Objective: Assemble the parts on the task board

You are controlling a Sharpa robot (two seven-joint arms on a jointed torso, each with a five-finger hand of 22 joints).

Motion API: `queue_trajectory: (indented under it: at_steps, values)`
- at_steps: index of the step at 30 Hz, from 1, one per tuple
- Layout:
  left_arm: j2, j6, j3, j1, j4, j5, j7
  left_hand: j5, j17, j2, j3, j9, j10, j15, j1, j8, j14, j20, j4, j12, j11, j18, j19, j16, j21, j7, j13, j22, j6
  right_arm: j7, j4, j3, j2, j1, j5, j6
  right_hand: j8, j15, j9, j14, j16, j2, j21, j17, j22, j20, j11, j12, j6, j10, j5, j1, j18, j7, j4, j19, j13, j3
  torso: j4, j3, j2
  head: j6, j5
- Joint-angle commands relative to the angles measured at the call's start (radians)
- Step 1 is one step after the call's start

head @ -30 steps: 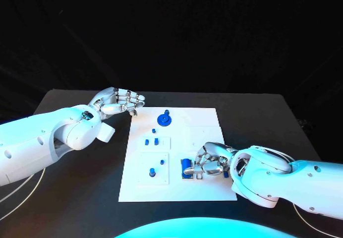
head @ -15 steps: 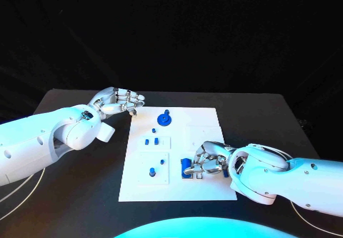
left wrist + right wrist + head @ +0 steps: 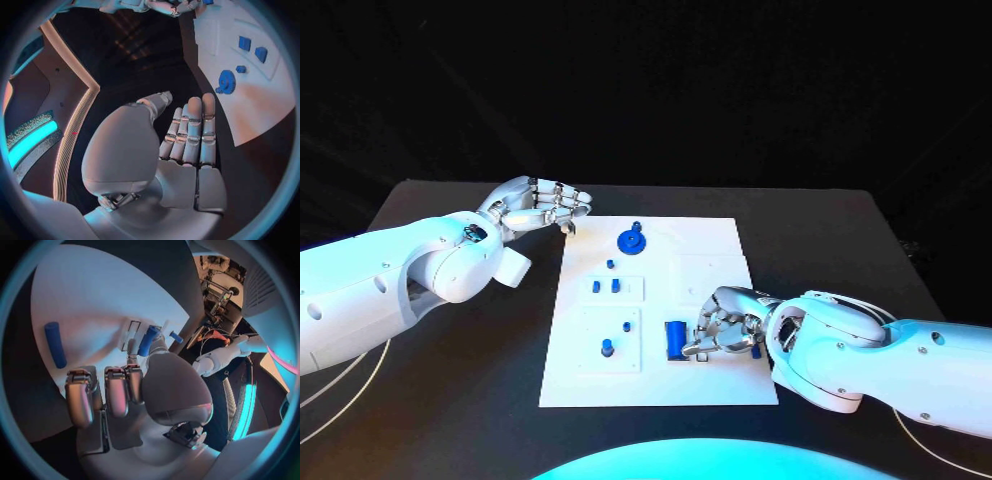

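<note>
Black tabletop (image 3: 848, 240), carrying everything listed.

White board (image 3: 711, 385), centre of tabletop.

Left hand (image 3: 538, 207), off the board's corner at 11 o'clock; fingers (image 3: 190, 130) curled narrow, holding nothing.

Right hand (image 3: 727, 325), over the board's edge at 4 o'clock; fingers (image 3: 117, 390) bent down above the board; whether gripping the blue piece (image 3: 149, 340) at the thumb, cannot tell.

Blue gear (image 3: 632, 240), at 12 o'clock on the board.

Blue bar (image 3: 675, 338), lying just beside the right hand.

Small blue pegs (image 3: 606, 286), mid-board; one more (image 3: 606, 349) at 7 o'clock.
</note>
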Motion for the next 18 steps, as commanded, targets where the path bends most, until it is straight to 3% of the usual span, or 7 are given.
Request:
queue_trajectory:
  at_steps: [1, 10, 14, 18]
  values:
    - [0.001, 0.010, 0.001, 0.000, 0.003, 0.000, 0.004, 0.003, -0.001, 0.010, -0.004, 0.001, -0.004, 0.001, -0.003, 0.006, -0.009, 0.006, 0.004, 0.004, 0.001, 0.014, -0.004, 0.004, -0.006, 0.036, 0.002, -0.001, -0.008, 0.004, 0.003, 0.000, -0.001, -0.001, -0.015, 0.022, 0.002, -0.007, -0.001, 0.083, 0.004, 0.007, 0.003, 0.164, 0.262, -0.007, -0.007, -0.002, -0.003, 0.030, -0.003, 0.000, -0.006, -0.003, 0.000, 0.103, 0.155, 0.000, -0.0007, 0.0005, 0.000, 0.002, -0.001]
    - [0.001, 0.009, 0.001, 0.000, 0.003, 0.000, 0.008, 0.003, -0.001, 0.010, -0.004, 0.001, -0.004, 0.001, -0.003, 0.006, -0.009, 0.006, 0.004, 0.004, 0.001, 0.014, -0.004, 0.004, -0.006, 0.036, 0.002, -0.001, -0.008, 0.016, 0.007, 0.000, -0.007, -0.001, -0.012, -0.010, 0.000, -0.006, -0.002, 0.082, 0.003, 0.001, 0.000, 0.161, 0.261, -0.007, -0.006, -0.006, -0.004, 0.028, -0.004, -0.007, -0.005, -0.001, 0.007, 0.101, 0.153, -0.008, -0.0004, 0.0009, 0.000, 0.005, -0.004]
    - [0.000, 0.005, 0.001, 0.000, 0.004, 0.004, 0.024, 0.003, -0.001, 0.010, -0.004, 0.001, -0.004, 0.001, -0.003, 0.006, -0.009, 0.006, 0.004, 0.004, 0.001, 0.014, -0.004, 0.004, -0.006, 0.036, 0.002, -0.001, -0.008, 0.048, 0.015, 0.001, -0.033, 0.008, 0.006, -0.076, -0.015, -0.002, -0.008, 0.080, -0.002, 0.000, -0.017, 0.151, 0.256, -0.005, 0.000, -0.017, -0.025, 0.022, 0.003, -0.007, -0.001, 0.007, 0.005, 0.094, 0.147, -0.013, -0.0016, 0.0005, -0.001, 0.008, -0.007]
    - [0.000, 0.002, 0.001, 0.000, 0.005, 0.010, 0.038, 0.003, -0.001, 0.010, -0.005, 0.001, -0.006, 0.001, -0.004, 0.007, -0.010, 0.007, 0.004, 0.006, 0.001, 0.014, -0.004, 0.005, -0.006, 0.036, 0.002, -0.002, -0.008, 0.087, 0.015, 0.003, -0.070, 0.034, 0.038, -0.127, -0.032, 0.006, -0.015, 0.079, -0.004, -0.006, -0.024, 0.148, 0.254, 0.001, 0.009, -0.023, -0.047, 0.018, 0.008, 0.016, 0.000, 0.017, 0.001, 0.091, 0.145, -0.011, -0.0021, -0.0005, -0.002, 0.010, -0.018]
